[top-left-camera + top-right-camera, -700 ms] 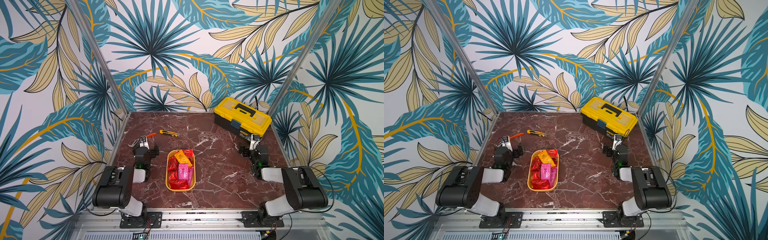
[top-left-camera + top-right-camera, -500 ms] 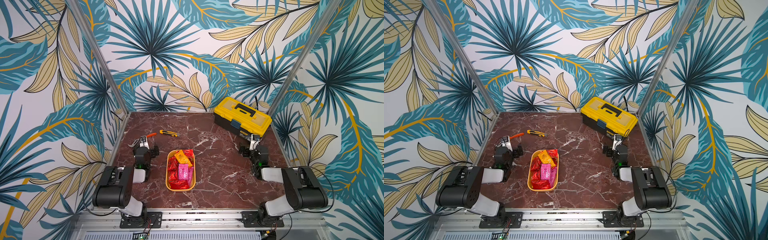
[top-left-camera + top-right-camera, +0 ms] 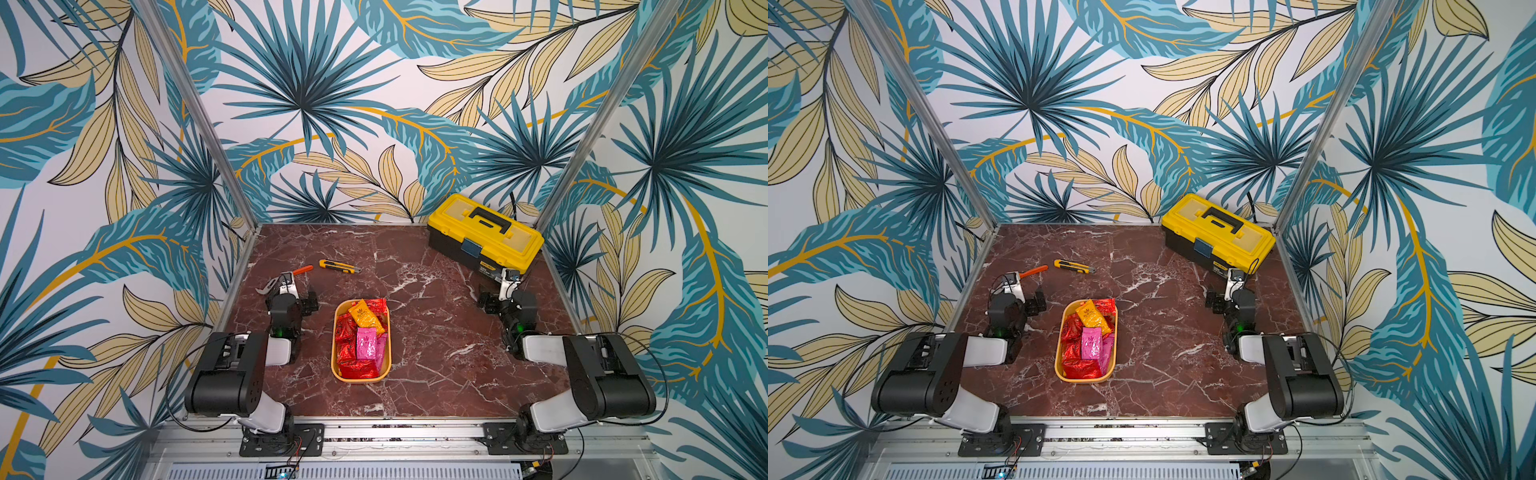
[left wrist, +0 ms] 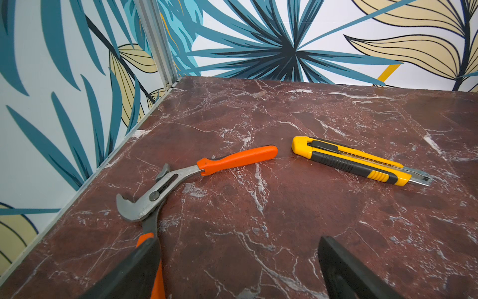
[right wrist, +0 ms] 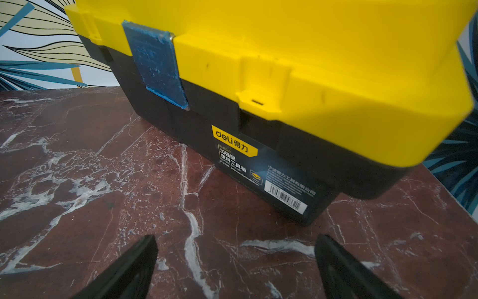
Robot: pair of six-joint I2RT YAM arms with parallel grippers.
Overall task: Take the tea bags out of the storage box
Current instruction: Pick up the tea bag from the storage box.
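Tea bags [image 3: 365, 344] in storage box [image 3: 360, 379] | red-marble table [image 3: 432, 332] | leaf-print walls [image 3: 332, 124] | both jaws wide, empty

Both top views: high, front, looking down on whole surface [image 3: 436, 332]; same scene. L wrist cam: low behind left hand [image 4: 238, 242], facing pliers [image 4: 181, 178], knife [image 4: 362, 163]. R wrist: behind right hand [image 5: 236, 238], close on toolbox [image 5: 284, 77].
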